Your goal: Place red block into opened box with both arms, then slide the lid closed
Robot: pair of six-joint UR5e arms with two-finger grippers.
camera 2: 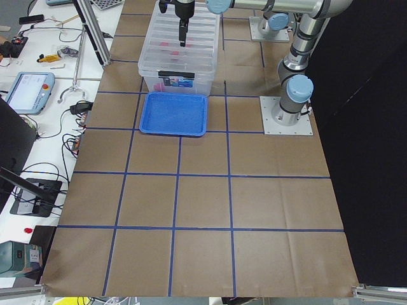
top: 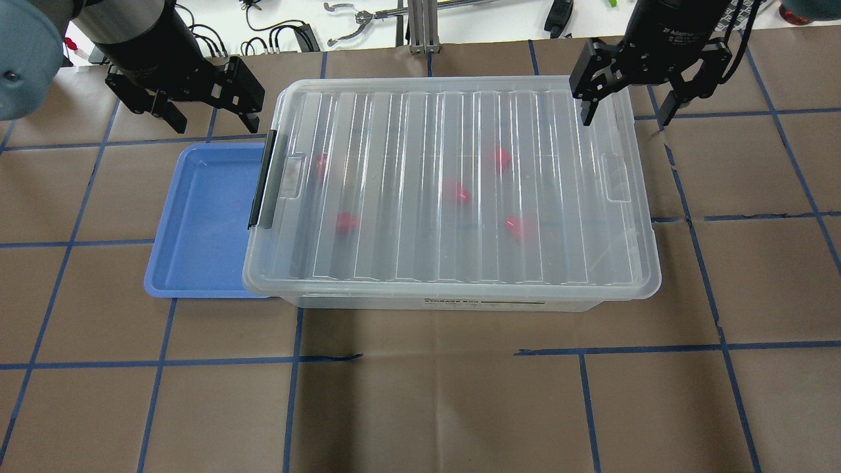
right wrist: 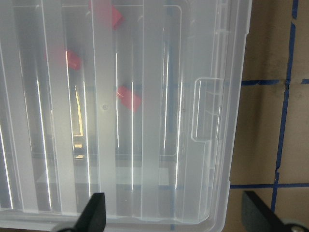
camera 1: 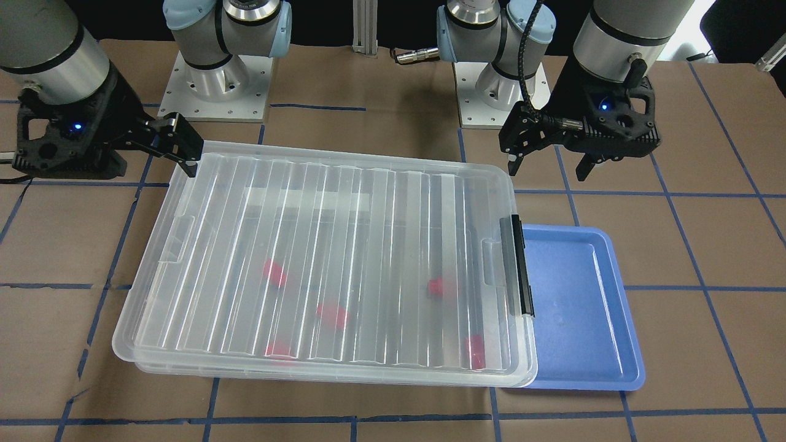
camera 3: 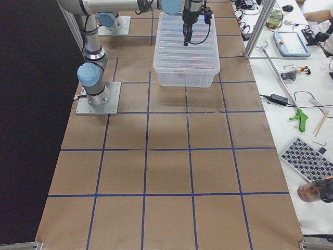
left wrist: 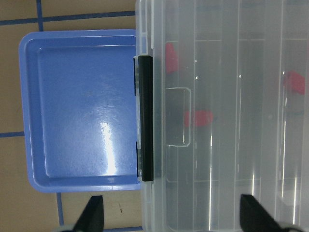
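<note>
The lid [top: 453, 131] covers the box [top: 368, 303], with five red blocks [top: 456, 192] underneath. The left arm [top: 141, 29] hovers at 10 o'clock and the right arm [top: 677, 23] at 2 o'clock, both jaws released and empty.

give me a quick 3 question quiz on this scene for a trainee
1. True or false: the lid lies on top of the box.
2. How many red blocks show through the lid?
3. The left hand and right hand are: A) open, holding nothing B) both shut on the lid C) each shut on a block

Key: 1 true; 2 five; 3 A
</note>
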